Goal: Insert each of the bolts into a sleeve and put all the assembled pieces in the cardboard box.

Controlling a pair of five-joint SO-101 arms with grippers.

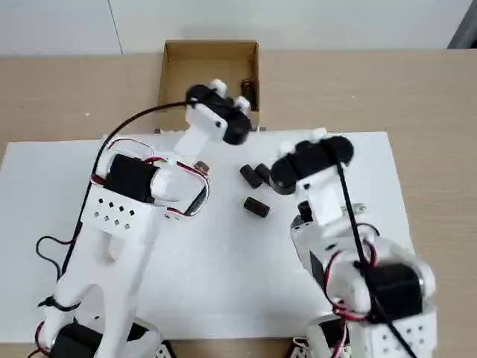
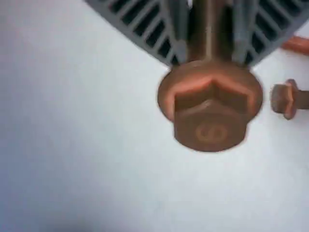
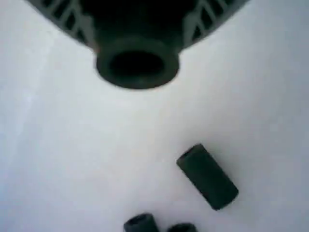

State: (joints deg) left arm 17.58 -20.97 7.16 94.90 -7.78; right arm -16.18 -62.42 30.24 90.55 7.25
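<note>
My left gripper (image 2: 210, 29) is shut on the shank of a copper bolt (image 2: 210, 108), whose hex flange head faces the wrist camera above the white sheet. A second bolt (image 2: 289, 99) lies on the sheet beside it. My right gripper (image 3: 137, 29) is shut on a black sleeve (image 3: 137, 63), with its open bore facing the camera. Loose black sleeves lie on the sheet: one alone (image 1: 256, 206) and two side by side (image 1: 256, 174). The cardboard box (image 1: 179, 74) stands at the back, with a dark piece (image 1: 248, 91) inside by its right wall.
The left arm (image 1: 149, 179) reaches up toward the box's front edge, and the right arm (image 1: 320, 171) stands right of the sleeves. The white sheet (image 1: 223, 276) covers the wooden table. Another copper piece (image 2: 297, 44) shows at the left wrist view's edge.
</note>
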